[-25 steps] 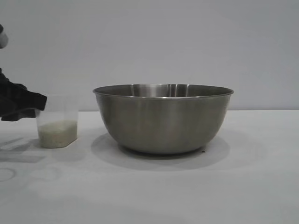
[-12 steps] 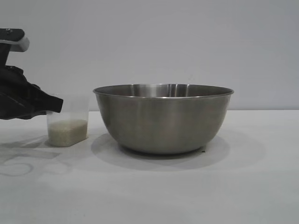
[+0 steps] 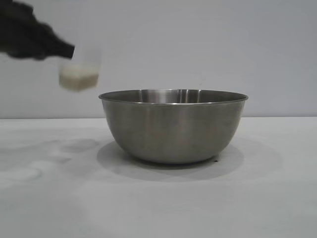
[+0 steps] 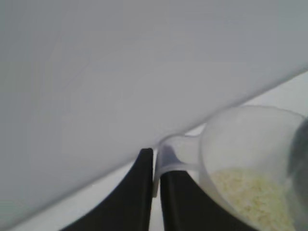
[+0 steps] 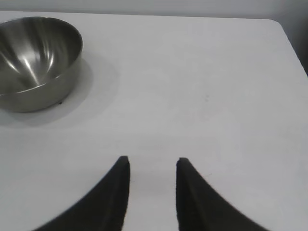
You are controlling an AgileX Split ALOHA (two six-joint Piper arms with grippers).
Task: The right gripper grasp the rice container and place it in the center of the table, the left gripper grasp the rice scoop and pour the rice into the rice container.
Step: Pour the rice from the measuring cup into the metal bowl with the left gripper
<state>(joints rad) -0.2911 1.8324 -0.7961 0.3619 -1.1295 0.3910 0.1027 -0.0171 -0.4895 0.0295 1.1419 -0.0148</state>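
The steel rice container (image 3: 173, 125) stands upright in the middle of the white table (image 3: 277, 198); it also shows in the right wrist view (image 5: 33, 60). My left gripper (image 3: 67, 49) is shut on the loop handle of the clear rice scoop (image 3: 79, 69) and holds it upright in the air, above and to the left of the container's rim. Rice (image 3: 78, 79) fills the scoop's bottom. In the left wrist view my left gripper (image 4: 156, 161) pinches the scoop's handle (image 4: 168, 156), with the rice (image 4: 255, 199) inside. My right gripper (image 5: 150, 163) is open and empty over bare table, away from the container.
A pale grey wall (image 3: 198, 44) rises behind the table. The table's far corner and edge (image 5: 284, 29) show in the right wrist view.
My left gripper has lifted the scoop off the table, up and a little to the right towards the container. The container has not moved.
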